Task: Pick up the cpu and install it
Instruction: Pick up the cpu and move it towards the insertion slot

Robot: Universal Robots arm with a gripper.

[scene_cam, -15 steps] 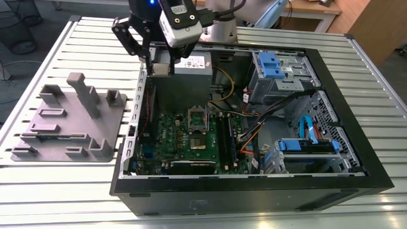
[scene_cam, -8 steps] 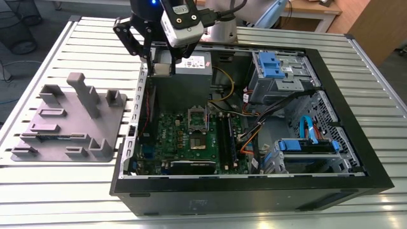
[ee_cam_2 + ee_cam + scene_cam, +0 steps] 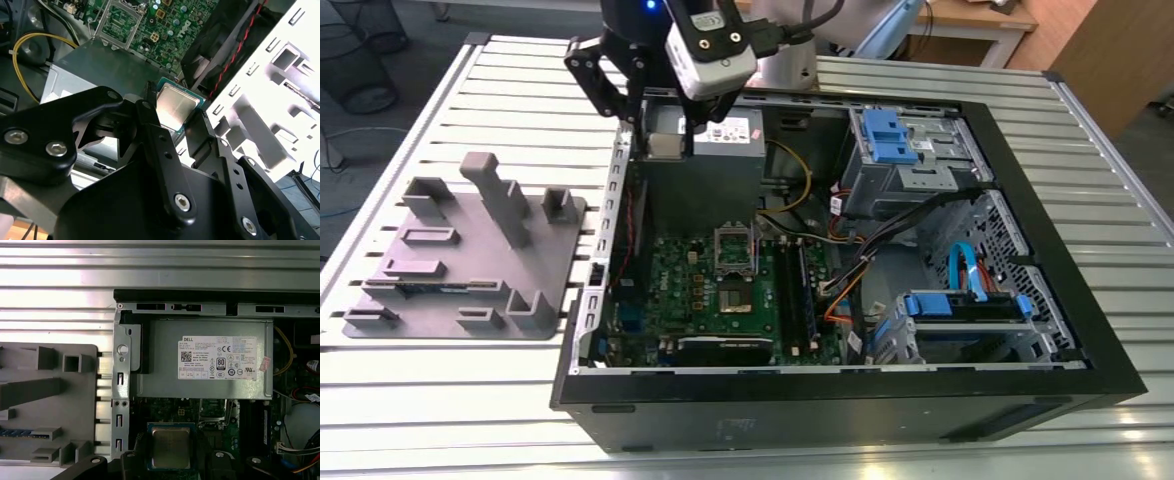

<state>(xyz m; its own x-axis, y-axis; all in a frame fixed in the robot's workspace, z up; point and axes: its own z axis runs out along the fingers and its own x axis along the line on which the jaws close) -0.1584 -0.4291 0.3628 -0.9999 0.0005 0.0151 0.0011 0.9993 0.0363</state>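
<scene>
One cpu (image 3: 175, 105), clamped tight between the gripper's (image 3: 177, 114) two fingers (image 3: 150, 120), above one open computer case (image 3: 854, 400) on the bench (image 3: 454, 400).

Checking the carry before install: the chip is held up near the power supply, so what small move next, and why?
Probably shift toward the metal-framed socket on the green motherboard: the black gripper is shut on the small square silver-topped cpu, which hangs beside the grey power supply box, short of the socket.

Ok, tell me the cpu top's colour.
Silvery grey; the cpu shows best in the second wrist view.
</scene>
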